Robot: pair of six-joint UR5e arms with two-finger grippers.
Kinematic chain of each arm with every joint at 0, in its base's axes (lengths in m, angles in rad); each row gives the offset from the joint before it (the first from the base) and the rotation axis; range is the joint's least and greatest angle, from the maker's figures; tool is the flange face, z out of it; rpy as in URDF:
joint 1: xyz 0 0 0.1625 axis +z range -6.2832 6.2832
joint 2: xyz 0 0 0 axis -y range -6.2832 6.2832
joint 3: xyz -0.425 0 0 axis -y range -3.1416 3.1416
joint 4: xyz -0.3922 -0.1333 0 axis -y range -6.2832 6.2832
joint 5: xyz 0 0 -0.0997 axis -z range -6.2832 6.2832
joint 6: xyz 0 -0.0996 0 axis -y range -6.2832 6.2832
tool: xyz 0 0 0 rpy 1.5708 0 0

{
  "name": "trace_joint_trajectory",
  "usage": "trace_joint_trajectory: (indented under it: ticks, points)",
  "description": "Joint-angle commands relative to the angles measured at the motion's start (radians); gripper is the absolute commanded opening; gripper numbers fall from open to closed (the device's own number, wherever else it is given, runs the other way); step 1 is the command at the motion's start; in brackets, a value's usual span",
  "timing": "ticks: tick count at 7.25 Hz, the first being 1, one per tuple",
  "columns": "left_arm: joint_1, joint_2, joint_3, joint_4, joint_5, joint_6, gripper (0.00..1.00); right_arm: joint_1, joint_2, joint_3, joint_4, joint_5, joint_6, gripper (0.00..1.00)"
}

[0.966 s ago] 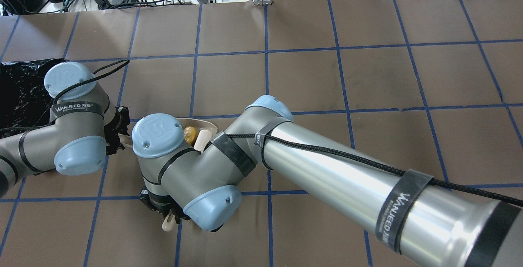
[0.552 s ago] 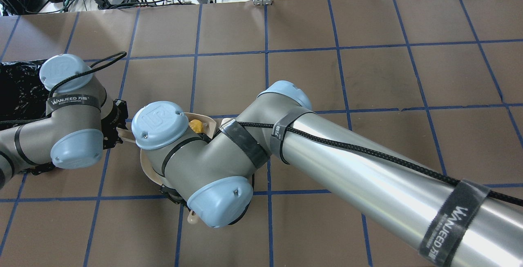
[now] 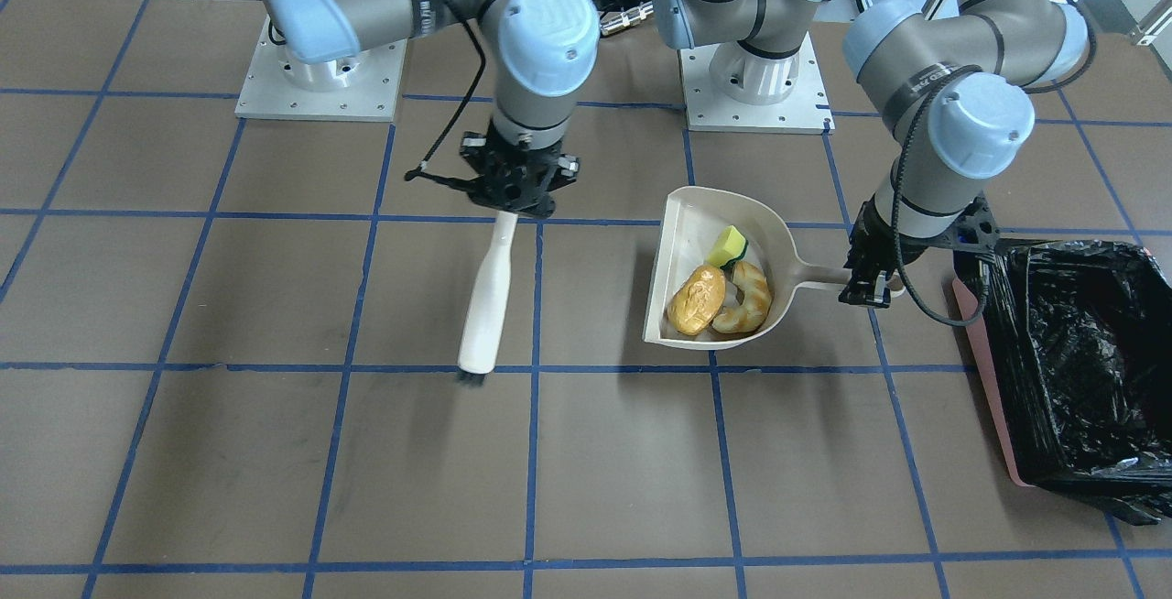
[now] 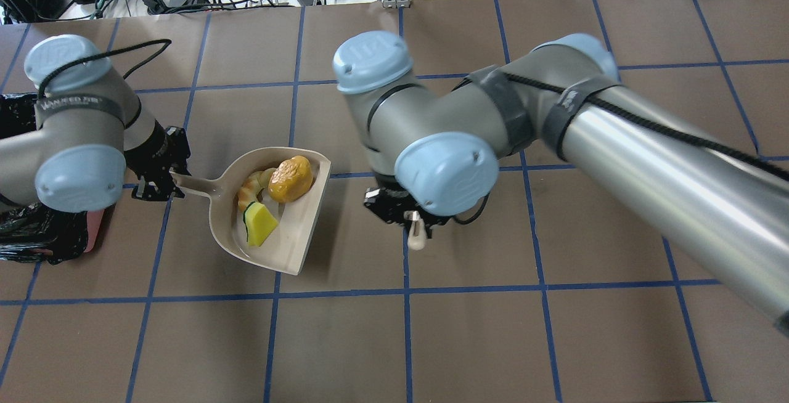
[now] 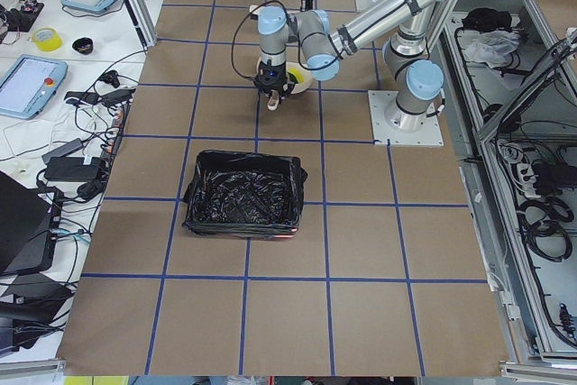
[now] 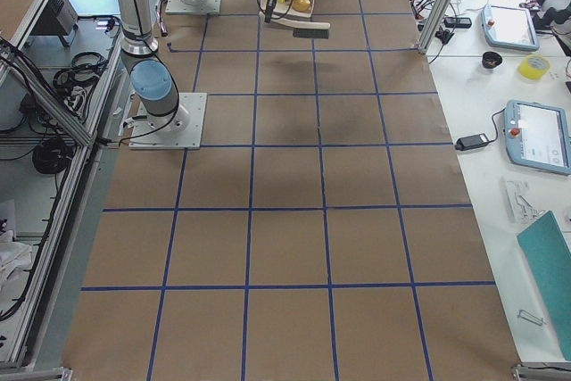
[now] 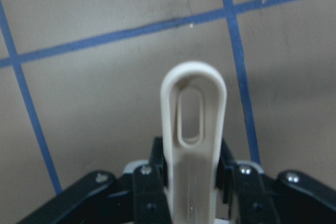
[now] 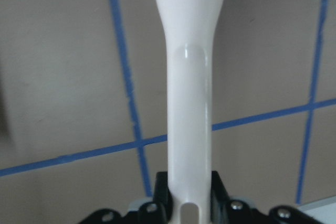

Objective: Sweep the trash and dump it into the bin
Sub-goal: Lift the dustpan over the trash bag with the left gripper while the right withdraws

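Golden-brown, the potato-shaped lump (image 3: 696,299) lies in the beige dustpan (image 3: 685,231), touching the croissant-like piece (image 3: 746,297). The yellow sponge (image 3: 729,246) sits just behind them, green side toward the handle. From overhead you see the croissant only in part, tucked behind the lump. Your left gripper (image 3: 865,292) is clamped on the dustpan's handle, near the bin (image 3: 1071,352). The bin's pink wall shows only as a sliver under the black bag, and the front view crops it at the right edge. Your right gripper (image 3: 515,191) pinches the white brush (image 3: 485,297) by its handle. Its bristles barely show, and overhead the arm hides most of it.
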State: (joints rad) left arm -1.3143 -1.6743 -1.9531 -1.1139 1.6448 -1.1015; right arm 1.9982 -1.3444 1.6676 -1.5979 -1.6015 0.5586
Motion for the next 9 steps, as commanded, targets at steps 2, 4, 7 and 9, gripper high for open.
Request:
trace_joint_trajectory:
  ticks: [2,4,7,9]
  points:
    - [0.048,-0.004,0.187,-0.149,-0.026,0.006,0.00,-0.385,-0.027,0.000,0.062,-0.081,-0.512,0.00]
    - [0.111,-0.034,0.293,-0.149,-0.034,0.009,0.00,-0.661,0.028,0.003,-0.116,-0.202,-0.872,0.00]
    - [0.291,-0.123,0.459,-0.159,-0.124,0.069,0.00,-0.815,0.114,0.009,-0.188,-0.157,-0.922,0.00]
    - [0.369,-0.166,0.514,-0.152,-0.131,0.159,0.00,-0.816,0.132,0.012,-0.200,-0.155,-0.931,0.00]
